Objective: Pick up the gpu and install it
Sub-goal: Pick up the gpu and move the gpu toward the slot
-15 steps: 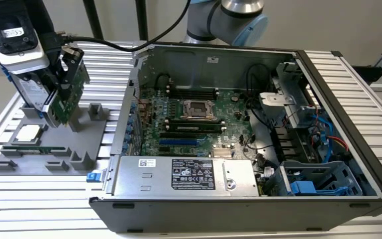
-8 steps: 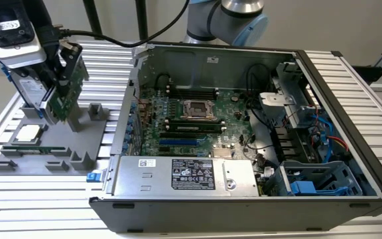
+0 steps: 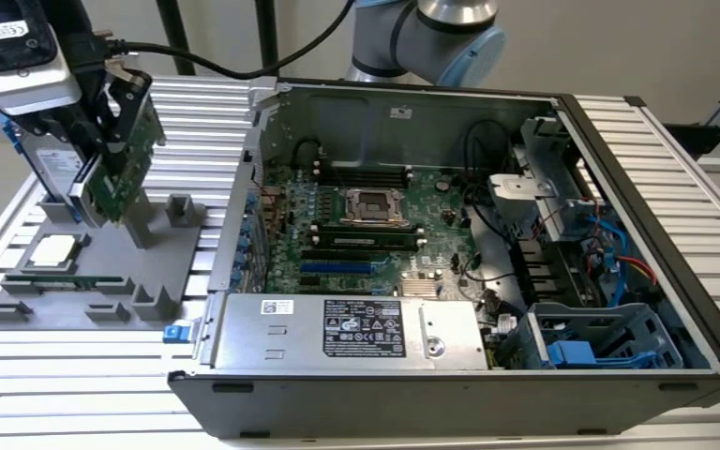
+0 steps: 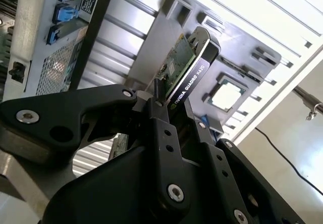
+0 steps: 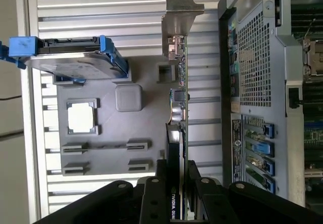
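The gpu (image 3: 120,173), a green card with a black cooler, stands upright at the exterior view's left, over the grey holder tray (image 3: 97,272). My gripper (image 3: 119,105) is shut on its upper edge. In both wrist views the black fingers (image 4: 160,120) clamp the card from either side. The gpu (image 4: 182,67) points away from the gripper, and its silver end bracket (image 5: 179,7) sits at the far end of the card (image 5: 179,98). I cannot tell whether its lower edge still touches the tray.
The open computer case (image 3: 610,150) lies to the right of the tray, with the motherboard (image 3: 360,216), blue slots (image 3: 335,266) and power supply (image 3: 348,328) exposed. On the tray stand a hard drive with blue rails (image 5: 70,57), a processor chip (image 5: 81,118) and a memory stick (image 3: 79,279).
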You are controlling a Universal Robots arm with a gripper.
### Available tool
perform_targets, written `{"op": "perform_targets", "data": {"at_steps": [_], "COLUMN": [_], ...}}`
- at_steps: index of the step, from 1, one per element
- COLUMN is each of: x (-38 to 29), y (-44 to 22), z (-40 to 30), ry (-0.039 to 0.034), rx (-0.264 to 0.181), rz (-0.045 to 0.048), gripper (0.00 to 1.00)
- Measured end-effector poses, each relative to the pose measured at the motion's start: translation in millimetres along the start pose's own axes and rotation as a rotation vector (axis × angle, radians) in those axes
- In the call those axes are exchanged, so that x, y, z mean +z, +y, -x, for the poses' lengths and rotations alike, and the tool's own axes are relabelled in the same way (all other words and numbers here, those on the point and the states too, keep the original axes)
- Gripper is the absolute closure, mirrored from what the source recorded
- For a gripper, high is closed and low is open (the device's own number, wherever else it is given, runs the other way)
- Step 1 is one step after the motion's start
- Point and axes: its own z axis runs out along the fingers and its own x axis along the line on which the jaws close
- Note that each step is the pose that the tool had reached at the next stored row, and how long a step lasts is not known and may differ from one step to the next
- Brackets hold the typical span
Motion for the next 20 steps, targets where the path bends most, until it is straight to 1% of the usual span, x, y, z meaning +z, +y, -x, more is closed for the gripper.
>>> {"op": "perform_targets", "data": {"at_steps": [10,20], "x": [-9.9,-16.3], "y": [0.5,0.8], "z": [0.2,0.3], "ry": [-0.0001,0.0000], "rx": [0.000,0.000], "rz": [0.0001,0.0000], "gripper": [1.00,1.00]}}
